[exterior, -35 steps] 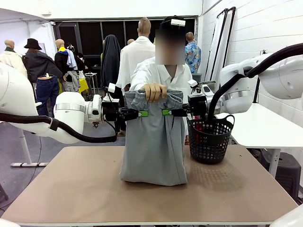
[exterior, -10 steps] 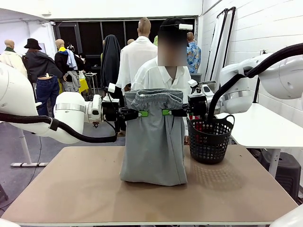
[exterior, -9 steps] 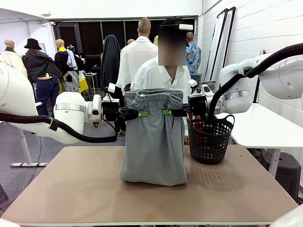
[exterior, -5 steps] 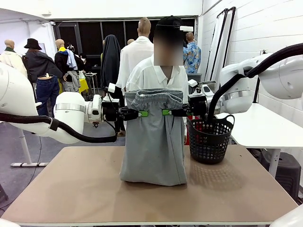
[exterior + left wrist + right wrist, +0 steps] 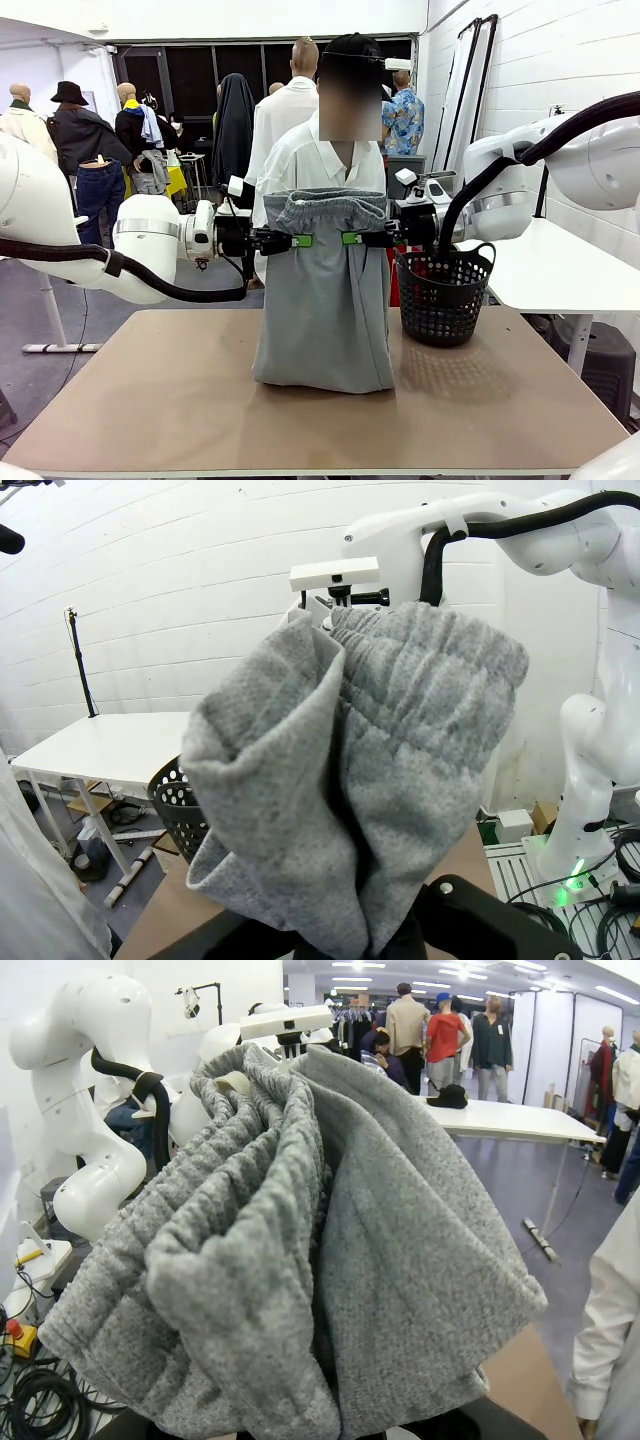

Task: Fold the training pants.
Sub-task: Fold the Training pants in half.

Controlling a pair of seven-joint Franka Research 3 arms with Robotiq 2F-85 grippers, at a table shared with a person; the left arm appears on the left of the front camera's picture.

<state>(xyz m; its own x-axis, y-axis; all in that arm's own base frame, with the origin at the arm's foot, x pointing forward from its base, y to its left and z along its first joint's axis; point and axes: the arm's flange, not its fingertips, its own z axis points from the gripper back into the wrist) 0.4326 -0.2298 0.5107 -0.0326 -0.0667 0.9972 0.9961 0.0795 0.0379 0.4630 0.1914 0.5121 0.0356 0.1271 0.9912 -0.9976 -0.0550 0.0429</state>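
We hold the training pants [image 5: 323,300] upright between our two arms, the left tool [image 5: 300,240] clamped on one side of the garment just under the gathered waistband and the right tool [image 5: 349,238] clamped on the other side at the same height. Both tools point toward each other, their green pads pressed into the grey fabric with the cloth stretched between them. Below the tools the pants hang straight down, and their lower hem rests on the bench [image 5: 180,400], straight and smooth.

In the left wrist view the pants [image 5: 350,780] crowd in front of the tool, waistband uppermost and folds falling toward the fingers. The right wrist view shows the pants [image 5: 300,1240] the same way, ribbed elastic to one side.

Just beyond the right tool stands a black basket [image 5: 445,290] on the bench, beside the hanging cloth. Behind the waistband, on the far side of both tools, a person in a white shirt [image 5: 320,160] stands facing us.
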